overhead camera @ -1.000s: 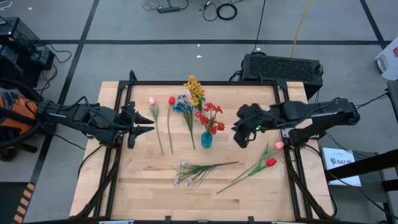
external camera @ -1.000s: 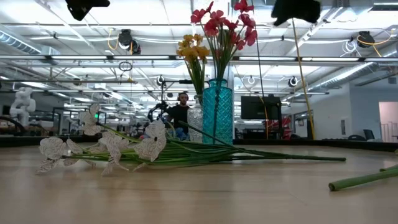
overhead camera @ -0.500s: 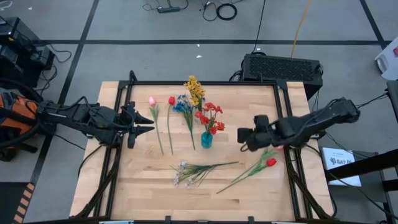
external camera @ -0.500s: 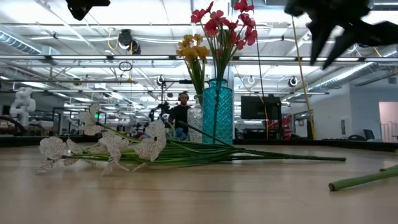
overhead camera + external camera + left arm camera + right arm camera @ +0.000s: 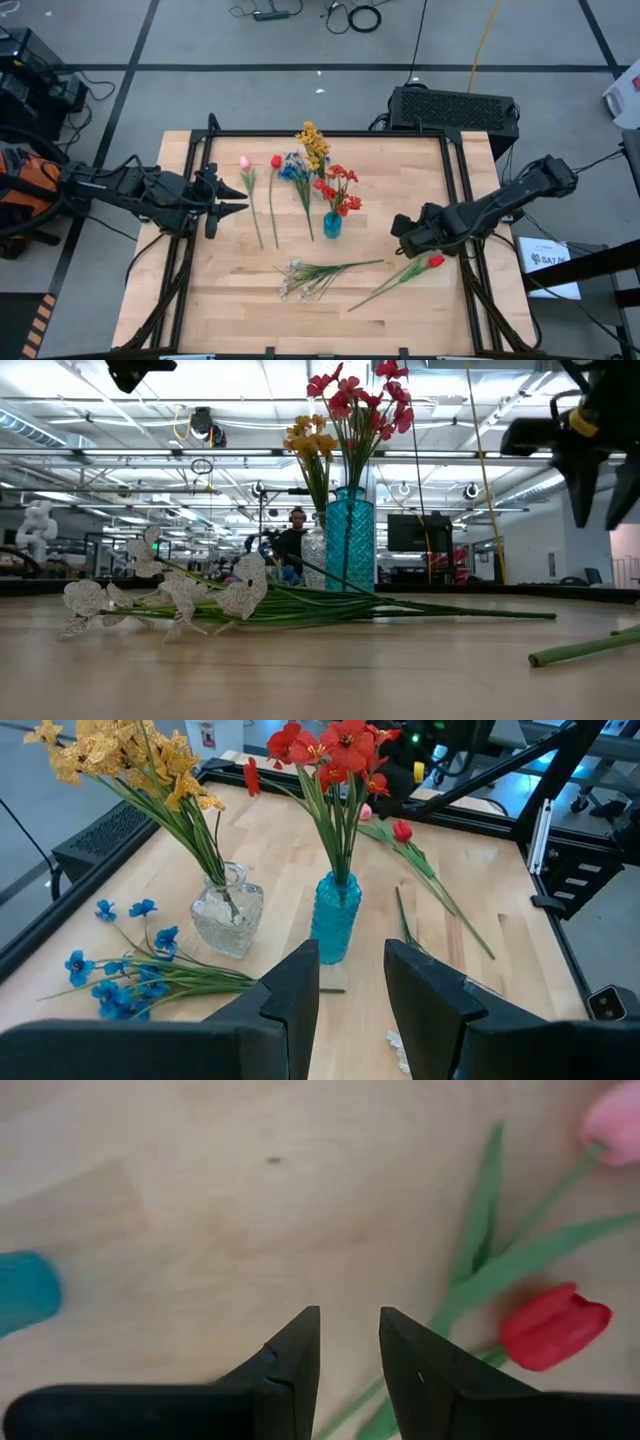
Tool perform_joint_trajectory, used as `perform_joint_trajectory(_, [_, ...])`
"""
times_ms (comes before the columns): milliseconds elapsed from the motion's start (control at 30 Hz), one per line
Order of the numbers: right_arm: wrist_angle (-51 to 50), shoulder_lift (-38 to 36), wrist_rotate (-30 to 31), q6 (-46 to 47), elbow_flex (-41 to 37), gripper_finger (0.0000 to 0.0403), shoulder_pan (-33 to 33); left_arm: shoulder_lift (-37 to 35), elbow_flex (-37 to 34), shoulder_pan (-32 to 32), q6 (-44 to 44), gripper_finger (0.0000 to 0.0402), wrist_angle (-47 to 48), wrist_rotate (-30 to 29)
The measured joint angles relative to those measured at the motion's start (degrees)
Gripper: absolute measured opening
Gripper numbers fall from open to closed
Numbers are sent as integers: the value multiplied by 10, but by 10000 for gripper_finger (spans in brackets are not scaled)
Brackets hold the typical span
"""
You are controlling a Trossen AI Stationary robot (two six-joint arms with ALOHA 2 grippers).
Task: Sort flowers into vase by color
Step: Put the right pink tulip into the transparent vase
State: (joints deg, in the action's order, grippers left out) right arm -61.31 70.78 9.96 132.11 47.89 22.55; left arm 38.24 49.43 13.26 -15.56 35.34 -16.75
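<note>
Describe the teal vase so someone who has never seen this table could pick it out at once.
Start at the middle of the wooden table, a little toward its far edge. Two vases stand there: the teal vase is the tall blue-green glass one holding the red spray. Its neighbour, the clear vase, is shorter and squat, holding the yellow spray.

My right arm hides the pink tulip (image 5: pixel 612 1122) from above; my wrist view crops its bloom.
</note>
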Motion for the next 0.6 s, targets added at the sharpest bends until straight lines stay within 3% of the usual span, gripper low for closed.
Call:
perform_joint_trajectory(267, [58,5,-101,32,-46,98,1,0,0,0,24,122,42,0])
perform_joint_trajectory(600, [69,59,-161,37,-62,98,1,0,0,0,24,122,64,0])
